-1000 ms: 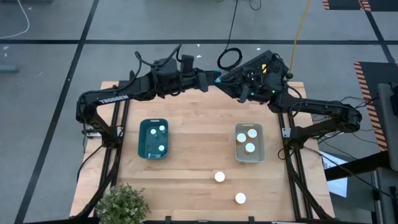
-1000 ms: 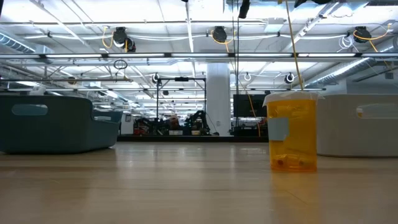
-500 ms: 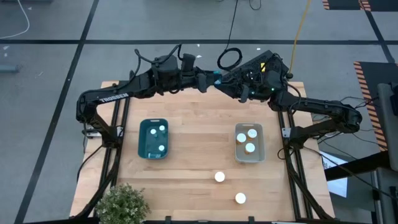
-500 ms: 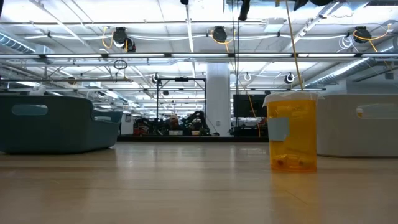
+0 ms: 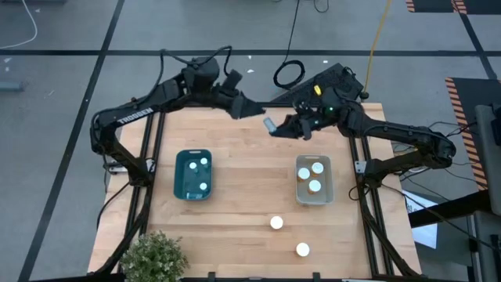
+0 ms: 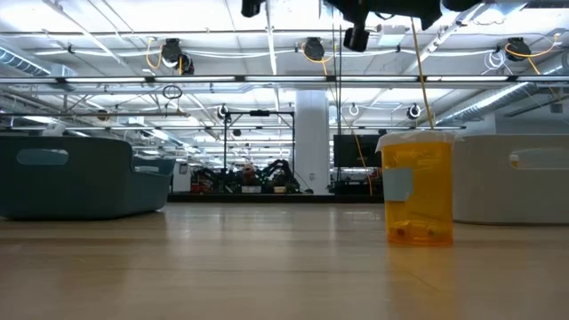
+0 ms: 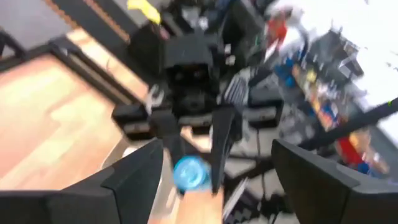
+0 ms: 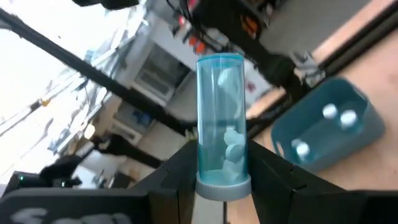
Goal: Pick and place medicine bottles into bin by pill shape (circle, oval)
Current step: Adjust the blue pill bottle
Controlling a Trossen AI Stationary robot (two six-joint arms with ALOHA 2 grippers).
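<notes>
Handover done | arms parted since a second ago | right gripper (image 5: 270, 125) clamps blue bottle (image 8: 222, 124) above far tabletop (image 5: 243, 196) | left gripper (image 5: 252, 109) wide, empty | grippers meet again at the bottle next.

We see a pale, matt wooden bench (image 5: 243, 188), a translucent blue plastic bottle (image 8: 222, 121), a glossy amber plastic bottle (image 6: 417, 188) and smooth plastic bins (image 5: 193, 174).

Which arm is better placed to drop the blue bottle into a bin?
Right, probably. The right end effector is shut on the blue bottle above the table, while the left end effector is open and empty.
</notes>
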